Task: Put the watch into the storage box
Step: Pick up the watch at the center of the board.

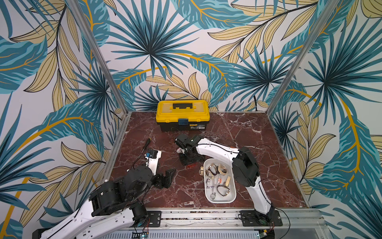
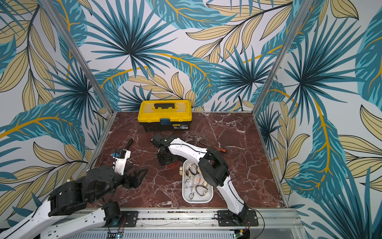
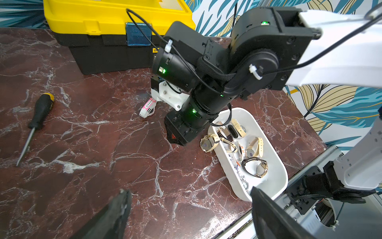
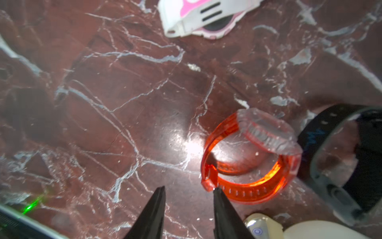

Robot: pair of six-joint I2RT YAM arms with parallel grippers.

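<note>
At the near edge, the left gripper (image 3: pixel 189 193) hangs with its jaws spread wide and nothing in them, well clear of the work. Past it, the storage box (image 1: pixel 226 199) holds a heap of watches (image 1: pixel 217 182). One more let go low over that pile could ride up and tip over the rim, where a cream watch (image 3: pixel 207 142) sits just outside the wall. Beyond the box's far end, the right gripper (image 4: pixel 189 188) stands partly open over the marble tabletop (image 4: pixel 103 103) and holds nothing. The orange watch (image 4: pixel 267 134) lies on the stone with its strap end right at one fingertip and its loop off to that finger's outer side. Closing here would likely pinch air or only the strap's tip, then shove the watch along the slick surface into the black-banded watch (image 4: pixel 318 132) just beside it. Farther off, the pink-and-white watch (image 4: pixel 198 18) lies apart, out of harm.
</note>
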